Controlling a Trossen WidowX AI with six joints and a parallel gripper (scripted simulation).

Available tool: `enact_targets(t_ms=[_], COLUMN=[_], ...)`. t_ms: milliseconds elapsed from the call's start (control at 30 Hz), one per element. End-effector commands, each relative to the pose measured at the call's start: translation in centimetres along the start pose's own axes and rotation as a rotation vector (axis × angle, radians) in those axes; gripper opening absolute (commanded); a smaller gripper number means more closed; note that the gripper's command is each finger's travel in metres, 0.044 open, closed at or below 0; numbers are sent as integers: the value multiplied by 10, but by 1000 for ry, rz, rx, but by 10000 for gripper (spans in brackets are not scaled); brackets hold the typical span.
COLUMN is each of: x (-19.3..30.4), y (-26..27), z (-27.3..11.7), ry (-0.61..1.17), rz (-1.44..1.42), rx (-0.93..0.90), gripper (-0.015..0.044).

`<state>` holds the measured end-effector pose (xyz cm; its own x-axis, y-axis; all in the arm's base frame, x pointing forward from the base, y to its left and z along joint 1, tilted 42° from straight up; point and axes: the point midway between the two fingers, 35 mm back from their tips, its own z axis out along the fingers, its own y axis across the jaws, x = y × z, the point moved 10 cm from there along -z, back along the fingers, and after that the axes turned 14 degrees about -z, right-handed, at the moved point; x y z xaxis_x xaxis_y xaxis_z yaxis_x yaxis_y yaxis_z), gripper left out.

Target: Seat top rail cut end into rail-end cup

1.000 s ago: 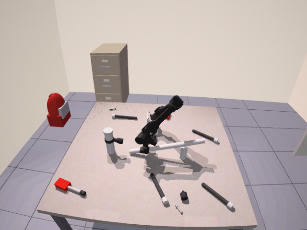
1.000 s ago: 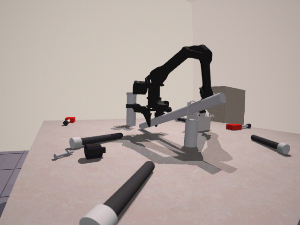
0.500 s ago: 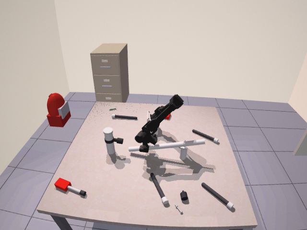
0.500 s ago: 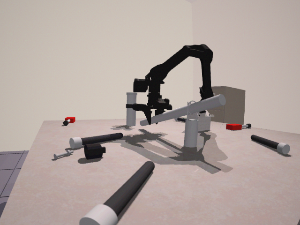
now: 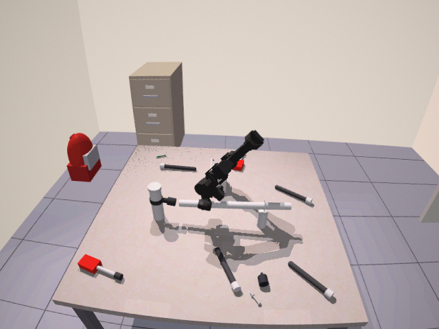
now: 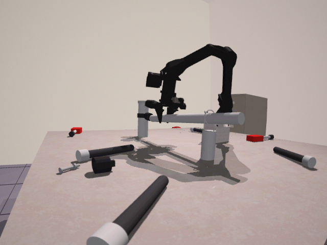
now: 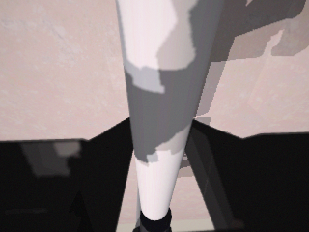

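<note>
The white rail (image 5: pixel 244 205) (image 6: pixel 184 118) (image 7: pixel 159 106) is held about level above the table, through the loop cap on the short post (image 5: pixel 262 219) (image 6: pixel 208 145). My gripper (image 5: pixel 204 205) (image 6: pixel 164 120) (image 7: pixel 156 121) is shut on the rail near its cut end. The big post (image 5: pixel 158 210) (image 6: pixel 142 127) stands upright with the black brace band (image 5: pixel 156 201) high on it, below the post cap (image 5: pixel 154 186). The black rail-end cup (image 5: pixel 171 201) (image 6: pixel 148 116) (image 7: pixel 155 224) points toward the rail. A small gap shows between cut end and cup in the top view; the end is outside the cup.
Dark rods with white ends (image 5: pixel 226 269) (image 5: pixel 308 277) (image 5: pixel 292 194) (image 5: pixel 179 167) lie around the posts. A black cap-like part (image 5: pixel 263 279) (image 6: pixel 101 164) and a small bolt (image 5: pixel 255 299) lie near the front. A red block with a white stem (image 5: pixel 89 263) lies at front left.
</note>
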<state>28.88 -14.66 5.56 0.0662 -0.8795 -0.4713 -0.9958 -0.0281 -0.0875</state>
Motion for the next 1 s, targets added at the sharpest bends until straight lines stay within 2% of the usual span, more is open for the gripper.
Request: enact_targets(t_ms=[0,967], x=[0,10], y=[0,-1], z=[1,-7], ry=[0,0], rz=[-1,-1], rx=[3,3], gripper=[0,0])
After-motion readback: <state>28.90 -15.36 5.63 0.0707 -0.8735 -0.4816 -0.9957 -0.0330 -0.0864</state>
